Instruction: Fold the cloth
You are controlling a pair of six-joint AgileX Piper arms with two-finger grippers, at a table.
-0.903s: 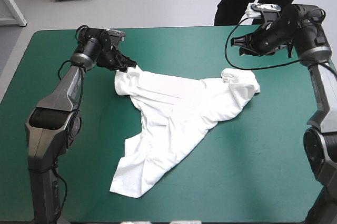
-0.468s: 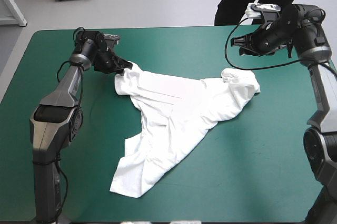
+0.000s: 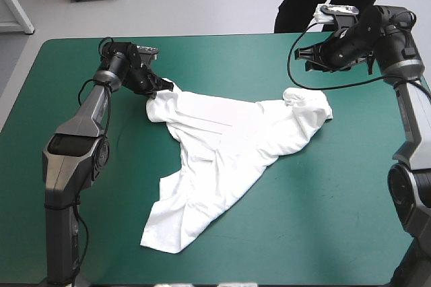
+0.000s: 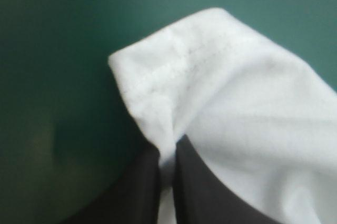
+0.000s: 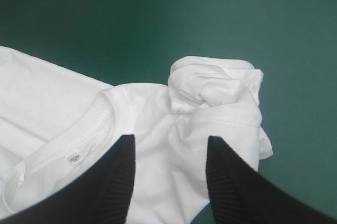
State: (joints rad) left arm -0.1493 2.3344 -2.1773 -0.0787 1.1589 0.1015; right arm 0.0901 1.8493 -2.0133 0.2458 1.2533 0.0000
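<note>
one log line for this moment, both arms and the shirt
left gripper: jaws shut on T-shirt corner | right gripper: jaws open, off the T-shirt, facing its bunched end | T-shirt: spread, rumpled, unfolded

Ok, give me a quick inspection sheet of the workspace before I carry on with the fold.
Surface: teal-green cover, flat, bare around the shirt.
Job's things: T-shirt, white, spread unevenly mid-table and creased, with a bunched sleeve at its right end.
Clutter: nothing seen.
Grippers: left gripper shut on the T-shirt's far-left hem; right gripper open, holding nothing, hovering by the bunched sleeve.
Cables: black, along both arms, one looping out over the table by the right gripper.
Surroundings: person in dark clothes beyond the far edge, white cabinet beyond the far-left corner.
</note>
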